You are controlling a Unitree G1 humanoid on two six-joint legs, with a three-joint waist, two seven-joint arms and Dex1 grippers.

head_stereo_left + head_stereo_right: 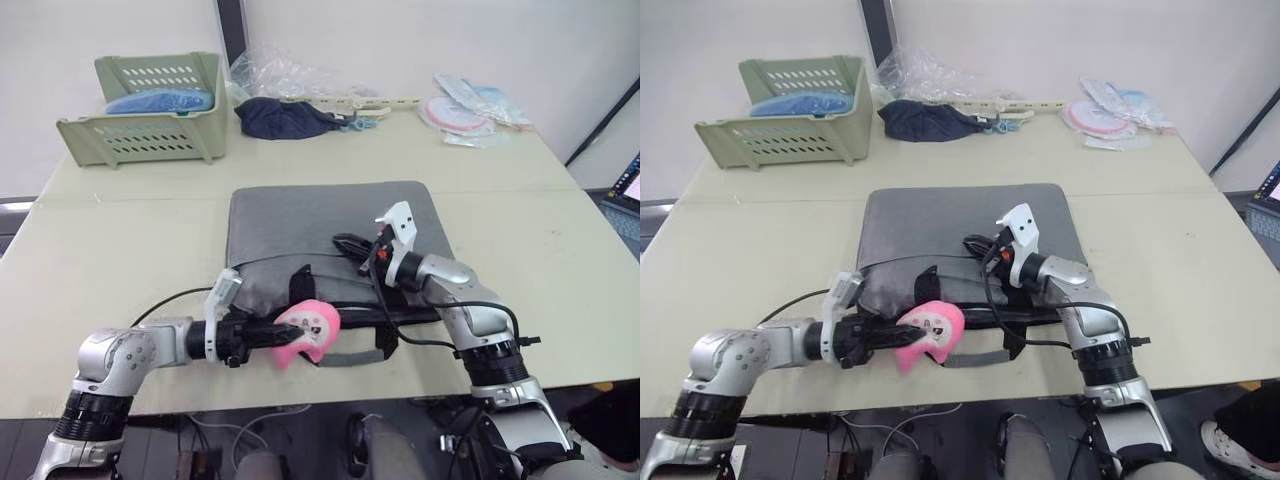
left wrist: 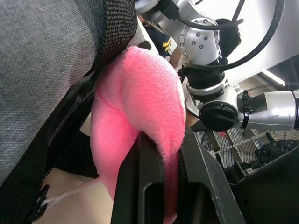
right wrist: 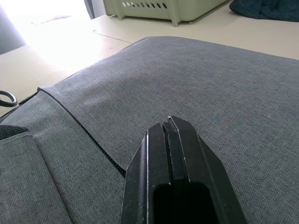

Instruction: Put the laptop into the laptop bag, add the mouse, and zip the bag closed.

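Note:
The grey laptop bag [image 1: 300, 215] lies flat in the middle of the table, its black handle straps at the near edge. My left gripper [image 1: 278, 335] is shut on a fluffy pink plush toy [image 1: 312, 328], which it holds against the bag's near edge, pressed to the bag's side [image 2: 42, 70]. In the left wrist view the black fingers [image 2: 142, 186] clamp the pink plush [image 2: 140, 93]. My right gripper [image 1: 345, 241] hovers low over the bag's top [image 3: 210, 79], shut with nothing in it. The laptop and the mouse are out of view.
A green basket [image 1: 150, 110] with something blue inside stands at the far left. A dark blue cloth [image 1: 285, 118], clear plastic bags [image 1: 275, 70] and pink-and-white packets [image 1: 470, 110] line the far edge. A dark device with a lit screen [image 1: 628, 195] sits beyond the table's right side.

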